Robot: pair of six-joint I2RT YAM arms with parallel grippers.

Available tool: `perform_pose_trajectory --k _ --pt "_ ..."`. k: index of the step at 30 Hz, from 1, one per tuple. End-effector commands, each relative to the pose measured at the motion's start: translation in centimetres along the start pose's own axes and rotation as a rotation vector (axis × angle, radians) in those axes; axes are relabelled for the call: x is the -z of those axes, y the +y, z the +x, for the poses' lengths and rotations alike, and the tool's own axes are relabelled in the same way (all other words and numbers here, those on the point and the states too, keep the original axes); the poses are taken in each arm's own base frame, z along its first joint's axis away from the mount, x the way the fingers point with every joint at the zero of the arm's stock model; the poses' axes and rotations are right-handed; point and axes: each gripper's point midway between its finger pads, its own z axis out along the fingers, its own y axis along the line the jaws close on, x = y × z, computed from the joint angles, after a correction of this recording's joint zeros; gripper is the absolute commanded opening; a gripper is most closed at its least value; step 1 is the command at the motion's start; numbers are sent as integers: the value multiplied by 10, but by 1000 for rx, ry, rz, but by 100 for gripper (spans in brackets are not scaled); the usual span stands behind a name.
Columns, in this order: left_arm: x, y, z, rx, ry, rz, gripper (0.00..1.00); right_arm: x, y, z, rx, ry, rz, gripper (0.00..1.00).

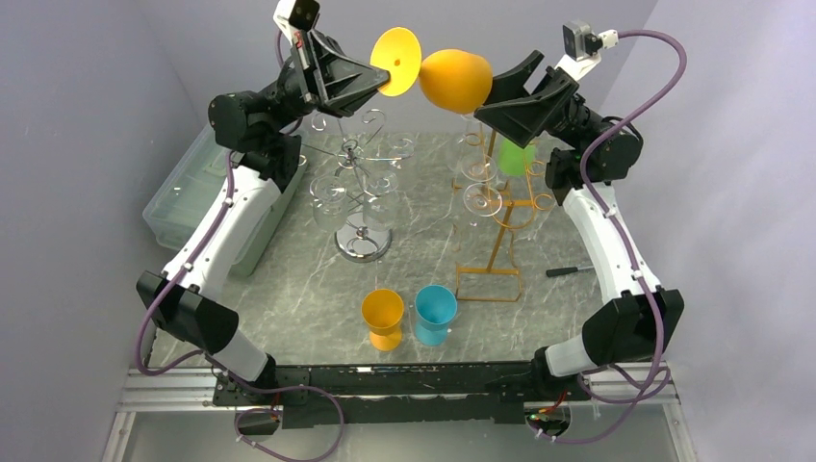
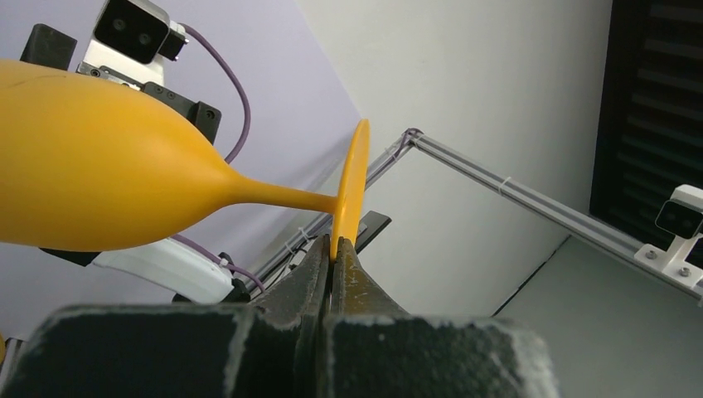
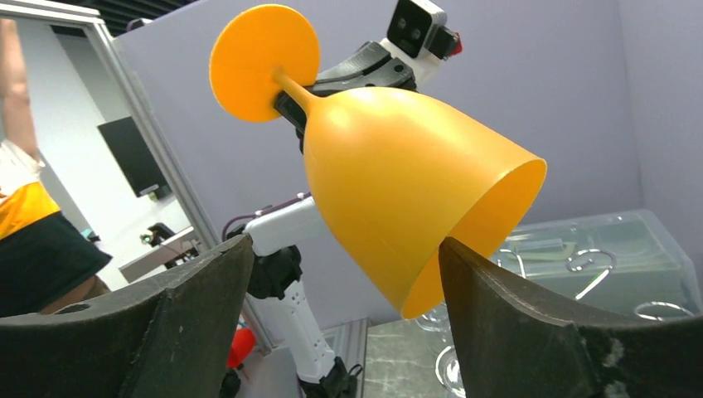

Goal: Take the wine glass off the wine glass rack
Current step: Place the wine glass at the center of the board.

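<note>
An orange wine glass (image 1: 454, 80) is held sideways high above the table, between the two arms. My left gripper (image 1: 380, 77) is shut on the edge of its round foot (image 2: 352, 182), and in the left wrist view (image 2: 334, 245) the jaws pinch the disc. My right gripper (image 1: 491, 96) is open, with its fingers on either side of the bowl's rim (image 3: 464, 240). The right finger (image 3: 530, 323) is very near the rim and the left finger (image 3: 166, 323) stands well apart from it. The glass is clear of both racks.
A silver rack (image 1: 361, 183) and a gold rack (image 1: 500, 221) with clear glasses stand on the marble table below. A green glass (image 1: 517, 157) hangs on the gold rack. An orange cup (image 1: 383, 316) and a blue cup (image 1: 435, 313) stand near the front. A plastic bin (image 1: 188, 192) sits at the left.
</note>
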Motion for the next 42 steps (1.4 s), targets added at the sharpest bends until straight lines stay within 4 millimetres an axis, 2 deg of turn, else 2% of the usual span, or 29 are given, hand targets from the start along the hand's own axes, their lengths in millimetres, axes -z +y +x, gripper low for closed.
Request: perform_pose_trajectory --k 1,5,9,12,15,17,24,27,30,38,42 --pt "1 -22 13 -39 40 75 0 -8 48 -16 99 -48 -145 81" --pt "1 -24 16 -20 46 89 0 -14 58 -17 104 -54 -188 72" --pt "0 -25 19 -2 52 106 0 -20 67 -19 120 -63 -215 56" --pt "0 -25 20 7 54 110 1 -23 71 -20 120 -66 -227 39" --pt "1 -24 21 9 49 106 10 -25 73 -22 126 -71 -223 13" --pt "1 -21 21 3 42 87 21 -26 74 -24 137 -73 -201 0" --pt "8 6 22 -56 -2 -89 63 -23 76 -30 198 -87 -3 0" --pt "17 20 21 -100 -34 -187 75 -17 76 -34 245 -104 107 0" --pt "27 32 20 -165 -67 -285 98 -10 78 -36 259 -111 191 0" --pt "61 54 14 -315 -150 -553 100 2 75 -34 238 -94 331 0" --pt "88 44 9 -488 -206 -743 99 5 68 -29 185 -64 393 0"
